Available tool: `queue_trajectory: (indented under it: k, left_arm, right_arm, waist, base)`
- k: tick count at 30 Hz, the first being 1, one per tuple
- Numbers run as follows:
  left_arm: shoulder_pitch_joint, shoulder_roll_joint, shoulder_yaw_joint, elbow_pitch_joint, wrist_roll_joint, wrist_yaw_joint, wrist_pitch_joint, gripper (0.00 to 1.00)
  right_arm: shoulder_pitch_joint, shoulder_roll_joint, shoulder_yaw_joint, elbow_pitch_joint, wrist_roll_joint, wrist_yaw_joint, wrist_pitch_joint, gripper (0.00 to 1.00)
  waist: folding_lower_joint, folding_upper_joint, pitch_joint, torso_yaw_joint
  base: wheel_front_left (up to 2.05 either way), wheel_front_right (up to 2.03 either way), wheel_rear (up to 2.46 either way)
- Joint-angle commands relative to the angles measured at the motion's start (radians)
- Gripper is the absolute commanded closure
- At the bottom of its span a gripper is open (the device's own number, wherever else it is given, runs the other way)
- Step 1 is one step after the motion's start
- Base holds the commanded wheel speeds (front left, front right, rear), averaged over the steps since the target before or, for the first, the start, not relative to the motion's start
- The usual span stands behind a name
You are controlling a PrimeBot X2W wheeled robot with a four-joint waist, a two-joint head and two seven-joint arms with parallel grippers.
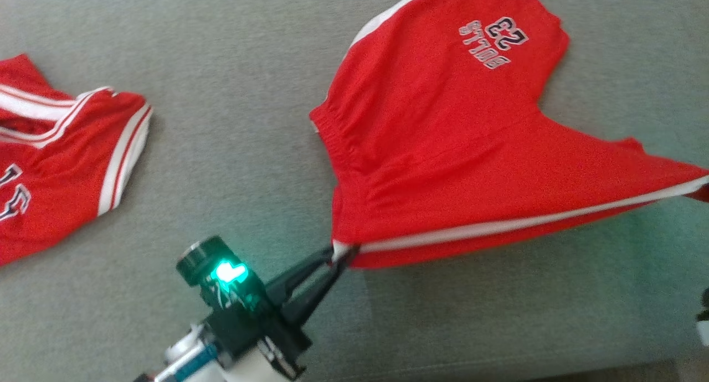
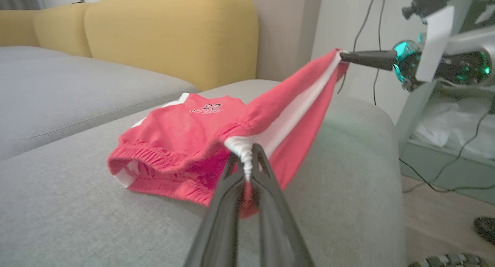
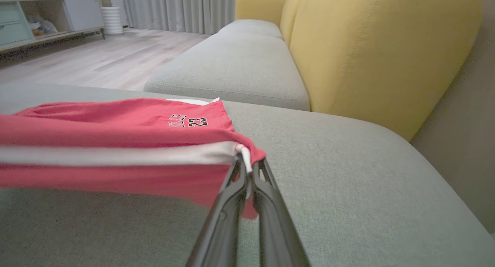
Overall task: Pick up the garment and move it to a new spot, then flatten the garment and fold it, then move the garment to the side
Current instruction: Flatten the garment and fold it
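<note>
In the head view, note the left hand [image 1: 339,254] clamped on the waistband end of the red shorts [image 1: 443,149], with that edge raised off the grey sofa cushion [image 1: 232,66]. A red jersey [image 1: 61,166] lies well apart at left. In the left wrist view, the right hand [image 2: 342,57] pinches the white stripe's far end. In the right wrist view, its fingers are shut on that hem corner, which draws the side seam taut, probably so you can carry the shorts flat.

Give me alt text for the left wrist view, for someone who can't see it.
The left gripper pinches one end of the white stripe on red shorts, the right gripper the other, stretching that edge above a grey sofa cushion.
</note>
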Motion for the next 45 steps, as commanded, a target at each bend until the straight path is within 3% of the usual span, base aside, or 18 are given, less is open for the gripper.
queue_trajectory:
  k: [1, 9, 12, 14, 15, 23, 24, 25, 27, 28, 32, 37, 45]
  left_arm:
    - [-0.024, 0.005, 0.061, -0.037, -0.03, -0.003, -0.001, 1.0]
    - [-0.253, -0.12, 0.082, 0.103, -0.188, -0.035, 0.0, 1.0]
    - [-0.359, -0.17, 0.054, 0.194, -0.297, -0.037, 0.01, 1.0]
    - [-0.431, -0.182, 0.02, 0.243, -0.358, -0.037, 0.014, 1.0]
    - [-0.463, -0.187, 0.007, 0.267, -0.388, -0.037, 0.013, 1.0]
    - [-0.645, -0.232, -0.084, 0.402, -0.529, -0.038, 0.0, 1.0]
    - [-0.656, -0.238, -0.089, 0.415, -0.543, -0.038, 0.0, 1.0]
    - [-0.665, -0.243, -0.089, 0.425, -0.551, -0.038, -0.001, 0.9]
    - [-0.674, -0.25, -0.092, 0.439, -0.559, -0.038, -0.001, 0.18]
    - [-0.675, -0.252, -0.09, 0.442, -0.561, -0.038, -0.001, 0.0]
    - [-0.647, -0.252, -0.055, 0.444, -0.517, -0.038, -0.001, 0.0]
    - [-0.534, -0.26, 0.054, 0.393, -0.375, -0.037, -0.001, 0.0]
    - [-0.301, -0.327, 0.213, 0.216, -0.124, 0.023, -0.001, 0.0]
  right_arm:
    - [-0.014, -0.07, -0.013, -0.032, 0.006, 0.007, -0.002, 1.0]
    - [-0.26, -0.268, 0.086, 0.058, 0.053, 0.007, 0.099, 1.0]
    - [-0.403, -0.34, 0.17, 0.118, 0.079, 0.007, 0.138, 0.89]
    - [-0.504, -0.373, 0.234, 0.159, 0.095, 0.007, 0.158, 0.93]
    - [-0.553, -0.393, 0.271, 0.18, 0.098, 0.007, 0.165, 1.0]
    - [-0.919, -0.452, 0.553, 0.363, 0.132, 0.007, 0.192, 1.0]
    - [-0.952, -0.446, 0.581, 0.389, 0.148, 0.007, 0.195, 0.65]
    - [-0.98, -0.442, 0.612, 0.413, 0.164, 0.007, 0.203, 0.0]
    - [-1.025, -0.43, 0.661, 0.464, 0.197, 0.007, 0.217, 0.0]
    - [-1.04, -0.425, 0.684, 0.482, 0.212, 0.007, 0.213, 0.0]
    - [-1.05, -0.414, 0.753, 0.548, 0.285, 0.007, 0.181, 0.0]
    - [-1.019, -0.401, 0.8, 0.615, 0.404, 0.007, 0.189, 0.0]
    - [-0.978, -0.371, 0.847, 0.698, 0.563, 0.007, 0.295, 0.0]
  waist:
    - [0.0004, 0.0, 0.007, 0.024]
    - [0.0004, 0.0, 0.079, 0.139]
    - [0.0004, 0.0, 0.115, 0.175]
    - [0.0004, 0.0, 0.139, 0.193]
    - [0.0004, 0.0, 0.15, 0.201]
    - [0.0004, 0.0, 0.215, 0.249]
    - [0.0004, 0.0, 0.219, 0.251]
    - [0.0004, 0.0, 0.221, 0.252]
    - [0.0004, 0.0, 0.223, 0.252]
    - [0.0004, 0.0, 0.222, 0.252]
    - [0.0004, 0.0, 0.201, 0.243]
    - [0.0004, 0.0, 0.166, 0.239]
    - [0.0004, 0.0, 0.131, 0.288]
  base:
    - [0.0, 0.0, 0.0]
    - [0.0, 0.0, 0.0]
    - [0.0, 0.0, 0.0]
    - [0.0, 0.0, 0.0]
    - [0.0, 0.0, 0.0]
    - [0.0, 0.0, 0.0]
    - [0.0, 0.0, 0.0]
    - [0.0, 0.0, 0.0]
    - [0.0, 0.0, 0.0]
    - [0.0, 0.0, 0.0]
    - [0.0, 0.0, 0.0]
    - [0.0, 0.0, 0.0]
    - [0.0, 0.0, 0.0]
